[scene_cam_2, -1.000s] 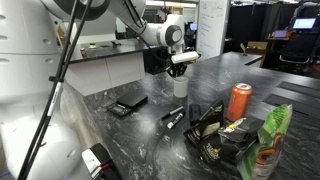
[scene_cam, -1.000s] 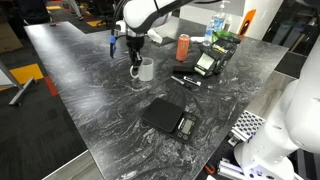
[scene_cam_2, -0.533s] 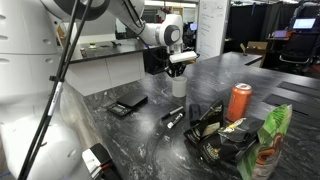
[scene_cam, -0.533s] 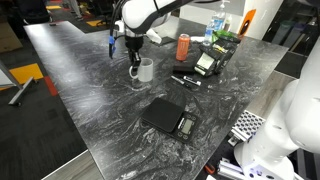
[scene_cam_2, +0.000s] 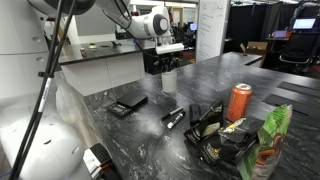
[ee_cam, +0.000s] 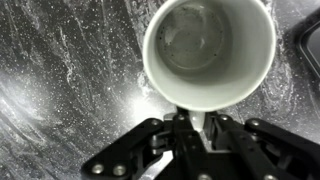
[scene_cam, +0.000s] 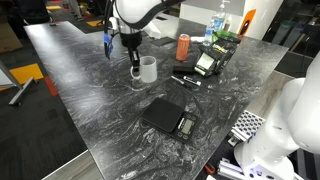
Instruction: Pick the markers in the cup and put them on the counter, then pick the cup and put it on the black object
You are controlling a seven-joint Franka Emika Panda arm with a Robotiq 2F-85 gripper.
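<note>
The white cup (ee_cam: 208, 45) fills the wrist view from above and is empty inside. My gripper (ee_cam: 197, 122) is shut on the cup's handle. In both exterior views the gripper (scene_cam: 134, 61) (scene_cam_2: 168, 66) holds the cup (scene_cam: 147, 70) (scene_cam_2: 170, 82) upright, just above the counter (scene_cam: 90, 90) (scene_cam_2: 150, 140). The dark markers (scene_cam: 185, 79) (scene_cam_2: 173, 117) lie on the counter beside the cup. The black object (scene_cam: 168, 117) (scene_cam_2: 127, 105), a flat slab with a small display, lies nearer the counter's edge, apart from the cup.
An orange-red can (scene_cam: 183, 47) (scene_cam_2: 239, 101) stands past the markers. A black printed snack pouch and a green snack bag (scene_cam_2: 272, 140) sit close by. A water bottle (scene_cam: 219, 27) stands at the back. A white machine body (scene_cam: 285, 120) borders the counter.
The arm has swung and risen a little. The cup, held by its handle, has moved up and sideways with the gripper. Markers and slab have not moved.
</note>
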